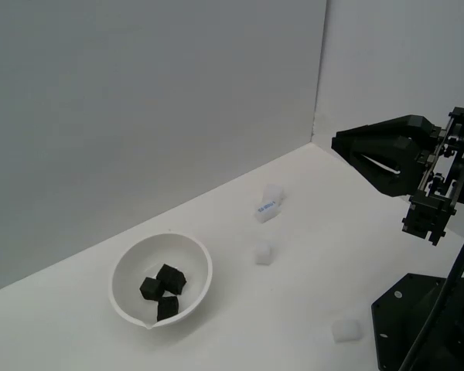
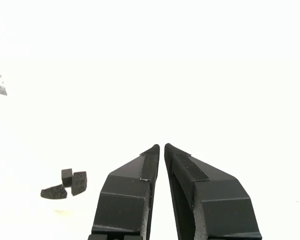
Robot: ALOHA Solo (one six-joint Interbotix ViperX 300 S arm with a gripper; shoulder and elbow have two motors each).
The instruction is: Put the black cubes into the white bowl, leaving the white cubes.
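Item: black cubes [image 1: 162,286], qty 3, all sitting inside white bowl [image 1: 195,255] w/ white cubes [image 1: 263,254] lying loose on surface, while gripper [image 2: 162,146], fingers nearly together & empty, is hanging well apart toward exterior view's right.

Three black cubes [image 1: 162,288], all inside the one white bowl [image 1: 195,257]. Four white cubes [image 1: 263,254], all outside the bowl toward the exterior view's right: two close together farthest from it, one bearing a blue-printed label [image 1: 267,207], one nearer the bowl, one apart.
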